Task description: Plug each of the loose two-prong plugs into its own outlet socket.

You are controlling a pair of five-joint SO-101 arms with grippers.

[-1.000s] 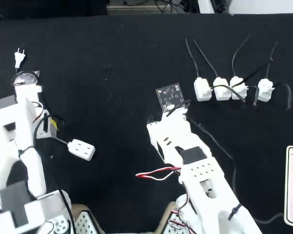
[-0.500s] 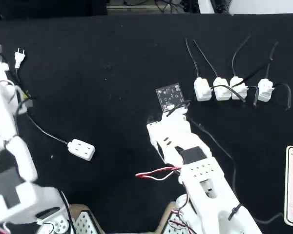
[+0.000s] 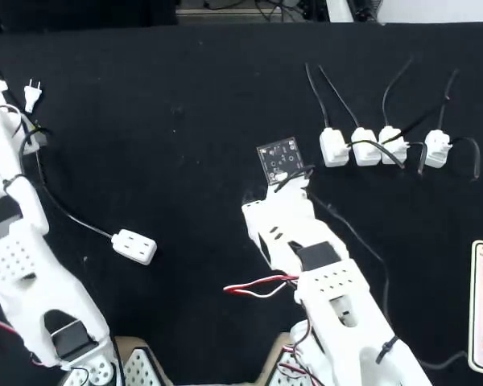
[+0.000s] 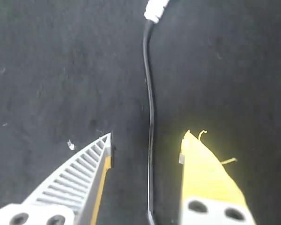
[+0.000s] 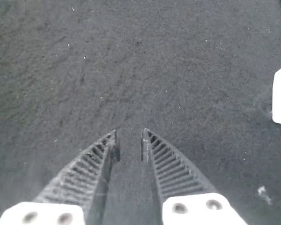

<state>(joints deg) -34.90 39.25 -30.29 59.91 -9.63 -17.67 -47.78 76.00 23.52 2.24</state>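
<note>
Tabletop [image 3: 185,88] draped black, left tool [image 4: 147,136] spread astride cable [image 4: 148,93], right tool [image 5: 129,135] barely parted.

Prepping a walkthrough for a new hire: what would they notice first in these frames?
Probably the left pincer, open astride a black cord at the far-left corner of the table, near a loose plug. Next, the row of four white blocks with cords at the far right, and a white socket strip lying alone at the near left.
</note>
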